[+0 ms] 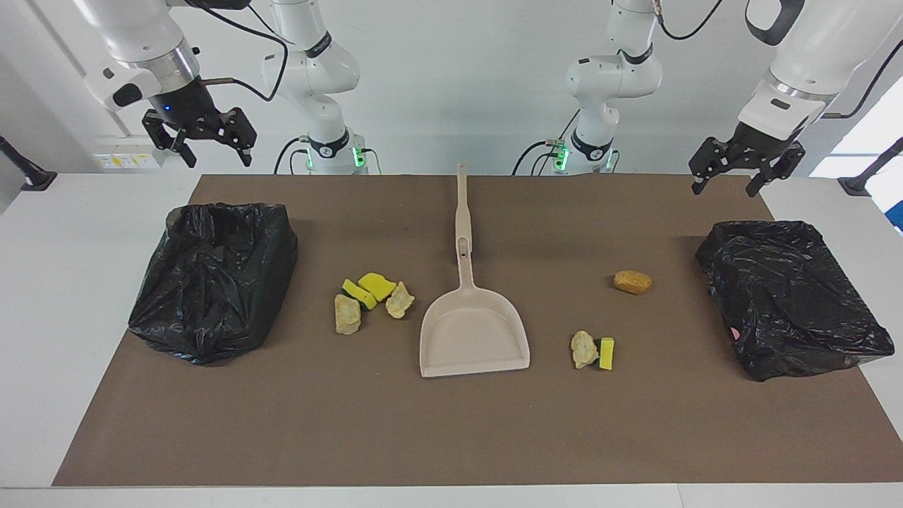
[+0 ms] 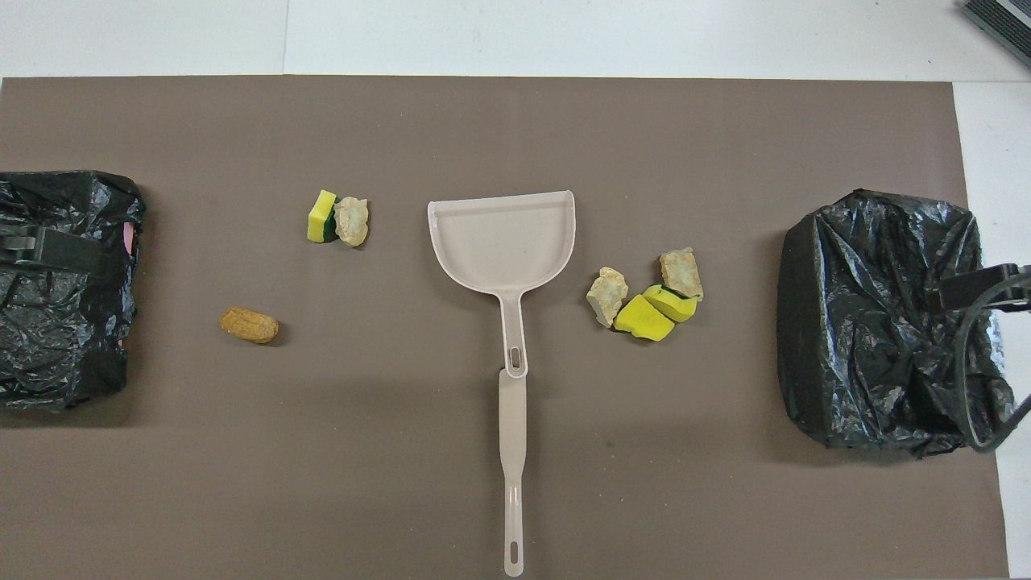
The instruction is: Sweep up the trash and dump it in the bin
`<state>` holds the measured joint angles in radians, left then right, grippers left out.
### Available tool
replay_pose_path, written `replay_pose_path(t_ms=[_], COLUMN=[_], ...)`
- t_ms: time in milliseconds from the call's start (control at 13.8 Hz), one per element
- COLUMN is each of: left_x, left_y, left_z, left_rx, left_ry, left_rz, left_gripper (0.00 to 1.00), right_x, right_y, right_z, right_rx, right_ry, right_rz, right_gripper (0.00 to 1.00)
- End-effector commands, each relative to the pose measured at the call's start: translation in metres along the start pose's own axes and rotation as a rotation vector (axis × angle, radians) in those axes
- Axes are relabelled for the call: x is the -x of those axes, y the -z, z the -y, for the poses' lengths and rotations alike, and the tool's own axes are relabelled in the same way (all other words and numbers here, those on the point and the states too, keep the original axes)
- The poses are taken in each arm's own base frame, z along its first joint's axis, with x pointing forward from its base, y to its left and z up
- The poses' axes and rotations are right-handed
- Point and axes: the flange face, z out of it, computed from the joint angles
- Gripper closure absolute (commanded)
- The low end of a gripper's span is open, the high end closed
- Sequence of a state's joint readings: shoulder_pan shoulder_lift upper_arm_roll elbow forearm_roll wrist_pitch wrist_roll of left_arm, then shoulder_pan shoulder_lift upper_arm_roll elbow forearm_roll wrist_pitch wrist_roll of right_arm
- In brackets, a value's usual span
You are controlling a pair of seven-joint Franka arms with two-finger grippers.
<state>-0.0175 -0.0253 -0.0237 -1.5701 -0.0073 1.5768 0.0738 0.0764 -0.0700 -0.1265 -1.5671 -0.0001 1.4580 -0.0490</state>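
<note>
The trash lies on the brown mat in two groups. Two yellow sponge pieces and two pale beige chunks lie beside the dustpan toward the right arm's end. A beige chunk, a yellow sponge piece and the golden-brown oval lump lie toward the left arm's end. My right gripper hangs open and empty high above one black-lined bin. My left gripper hangs open and empty high above the other bin.
The beige dustpan lies mid-mat, mouth away from the robots. A long beige handle lies in line with its handle, nearer the robots. No black bristles show. White table surrounds the mat.
</note>
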Motion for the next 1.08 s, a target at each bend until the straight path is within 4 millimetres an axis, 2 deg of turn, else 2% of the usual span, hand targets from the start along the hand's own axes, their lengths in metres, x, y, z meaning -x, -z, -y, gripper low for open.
replay_pose_path(t_ms=[0,578,795,1012], left_x=[0.001,0.001,0.002,0.007], left_y=[0.004,0.005,-0.001,-0.003], left_z=[-0.002,-0.009,-0.009,-0.014], left_rx=[-0.002,-0.001,-0.001,0.000], left_ry=[0.003,-0.017,-0.006,-0.014], left_rz=[0.009,0.003,0.002,0.000], left_gripper=[0.00,0.00,0.00,0.00], right_x=[0.001,0.002,0.002,0.000], right_y=[0.001,0.002,0.001,0.001], right_z=[-0.001,-0.002,-0.013,-0.014], right_rx=[-0.020,-0.018,-0.002,0.006], right_ry=[0.016,0.017,-0.005,-0.006], right_rz=[0.006,0.004,0.004,-0.010], right_gripper=[0.00,0.00,0.00,0.00])
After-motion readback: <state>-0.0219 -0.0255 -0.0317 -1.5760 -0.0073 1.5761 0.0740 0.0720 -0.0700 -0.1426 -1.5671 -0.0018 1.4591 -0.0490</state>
